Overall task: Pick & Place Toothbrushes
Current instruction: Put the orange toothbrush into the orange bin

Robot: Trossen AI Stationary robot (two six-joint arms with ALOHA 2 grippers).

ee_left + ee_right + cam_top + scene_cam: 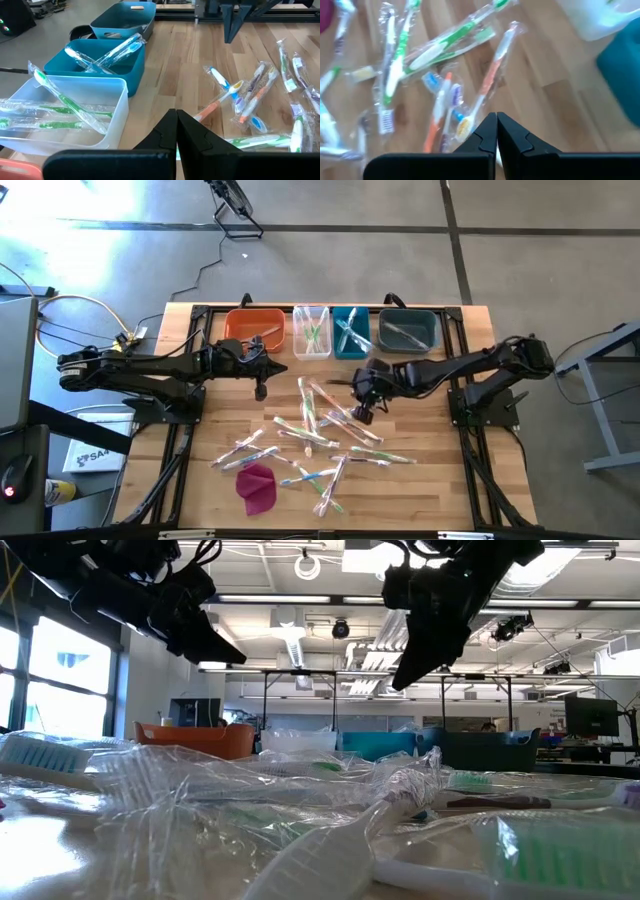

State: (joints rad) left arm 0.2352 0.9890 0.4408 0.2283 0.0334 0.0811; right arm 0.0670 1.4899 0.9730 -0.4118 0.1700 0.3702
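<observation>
Several wrapped toothbrushes [320, 430] lie loose and crossing one another on the wooden table's middle; in the right wrist view green, orange and blue toothbrushes [445, 45] show. My right gripper [362, 416] hangs shut above the pile's far right part, slanting down, with nothing between its fingers [496, 125]. My left gripper [262, 390] is shut too and holds nothing. It waits above the table in front of the orange bin [255, 328], pointing nearly level toward the pile [250, 95].
Four bins stand in a row along the far edge: orange, clear [312, 330], teal [352, 330] and dark blue-grey [408, 330], each with wrapped brushes inside. A magenta cloth lump [258, 485] lies near the front edge, left of the pile.
</observation>
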